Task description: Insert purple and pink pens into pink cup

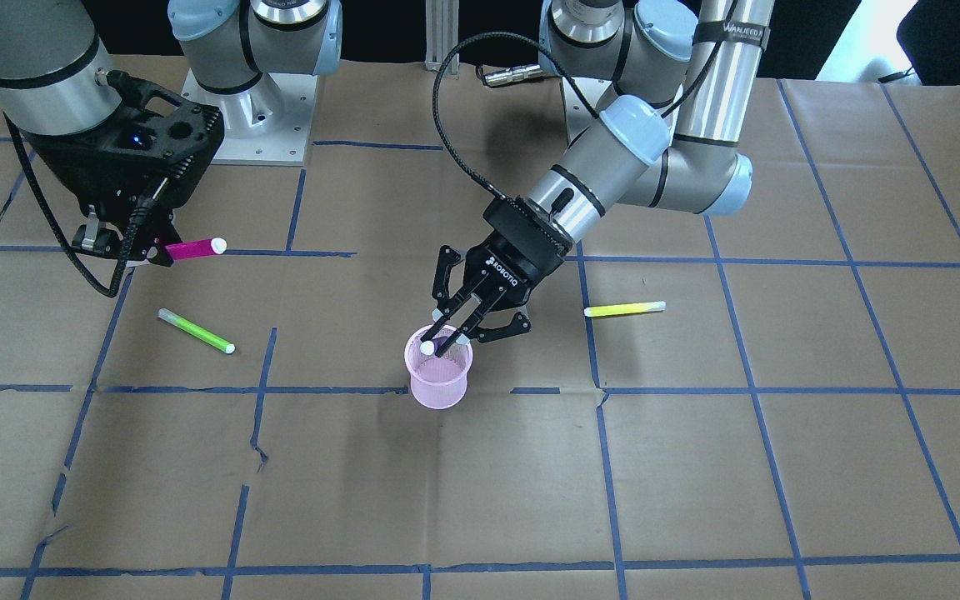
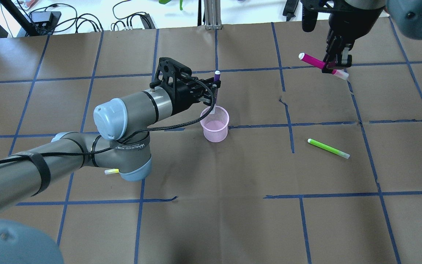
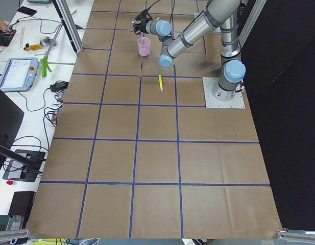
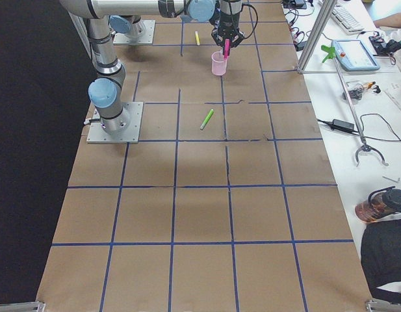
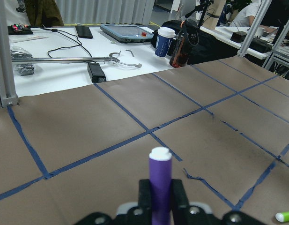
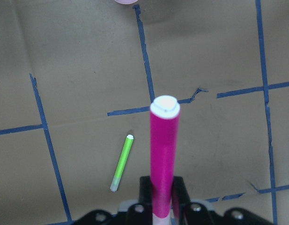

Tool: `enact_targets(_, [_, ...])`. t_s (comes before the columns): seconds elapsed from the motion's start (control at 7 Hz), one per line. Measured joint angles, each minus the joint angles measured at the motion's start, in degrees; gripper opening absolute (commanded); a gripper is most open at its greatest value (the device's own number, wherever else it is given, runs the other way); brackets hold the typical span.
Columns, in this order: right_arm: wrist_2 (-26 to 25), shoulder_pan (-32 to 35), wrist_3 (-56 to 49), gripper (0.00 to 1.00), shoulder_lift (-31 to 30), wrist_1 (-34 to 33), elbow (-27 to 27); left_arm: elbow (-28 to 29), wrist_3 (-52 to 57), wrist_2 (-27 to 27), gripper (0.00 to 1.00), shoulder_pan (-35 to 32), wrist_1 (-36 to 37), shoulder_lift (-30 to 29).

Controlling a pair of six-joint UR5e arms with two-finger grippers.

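Green pen, maybe highlighter, near cup

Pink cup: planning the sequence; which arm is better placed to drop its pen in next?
Left. The left hand holds the purple pen right over the pink cup; the right hand holds the pink pen well aside.
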Motion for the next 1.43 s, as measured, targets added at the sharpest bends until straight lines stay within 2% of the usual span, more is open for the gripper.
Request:
enact_targets(0.43, [0.1,0.0,-1.2,0.0,0.1,0.0,0.1,-0.3,-1.6,1.5,0.02,-0.7,2.5,-3.4])
enact_targets(0.57, [0.1,0.0,-1.3,0.0,0.1,0.0,0.1,-0.8,-1.6,2.3,0.07,-1.1,2.6,-3.7])
enact_targets(0.71, [0.2,0.0,-1.3,0.0,0.1,0.0,0.1,-1.5,-1.6,2.9,0.24,-1.5,2.8,-3.6])
enact_targets(0.86, [0.3,0.0,-1.3,0.0,0.1,0.0,0.1,-1.8,-1.6,3.2,0.72,-1.6,2.9,-3.7])
enact_targets(1.0, [0.5,0.0,-1.3,0.0,0.1,0.0,0.2,-1.9,-1.6,3.7,0.98,-1.7,3.1,-4.2])
enact_targets(1.43, [0.7,-0.1,-1.3,0.0,0.2,-0.1,0.2,-1.8,-1.6,4.7,0.98,-1.9,3.9,-5.0])
